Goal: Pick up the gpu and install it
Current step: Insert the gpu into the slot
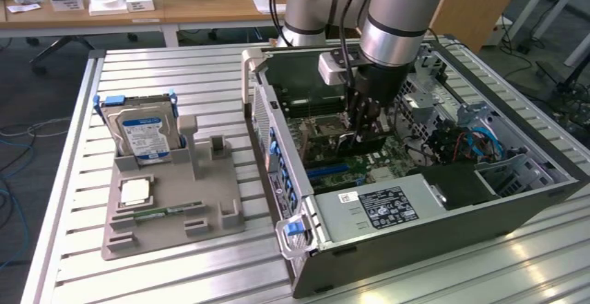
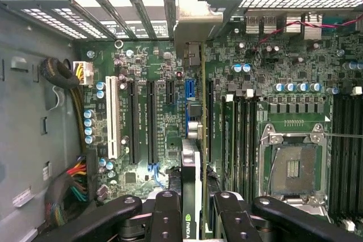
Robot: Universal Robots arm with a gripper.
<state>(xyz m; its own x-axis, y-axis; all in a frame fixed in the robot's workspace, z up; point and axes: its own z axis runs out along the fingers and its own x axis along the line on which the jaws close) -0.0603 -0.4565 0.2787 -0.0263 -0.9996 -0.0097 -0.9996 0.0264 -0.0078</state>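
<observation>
The wrist view is showing the gripper [image 2: 197, 219] clamping the gpu [image 2: 195, 157] edge-on over the motherboard [image 2: 153, 111]. The exterior view is showing the arm reaching down into the open case [image 1: 415, 249]. The gpu is presenting a thin green board edge, a black cooler and a silver bracket. The case is sitting on a slatted metal table [image 1: 184, 276], with a hard drive [image 1: 143, 135] standing at the exterior view's left and wooden desks [image 1: 221, 10] lying beyond.

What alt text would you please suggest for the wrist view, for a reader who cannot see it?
The black two-fingered gripper grips the gpu, a thin green card with black cooler and silver end bracket, edge-on over the green motherboard inside an open grey metal case. Expansion slots lie on one side of it, an empty silver processor socket on the other.
</observation>
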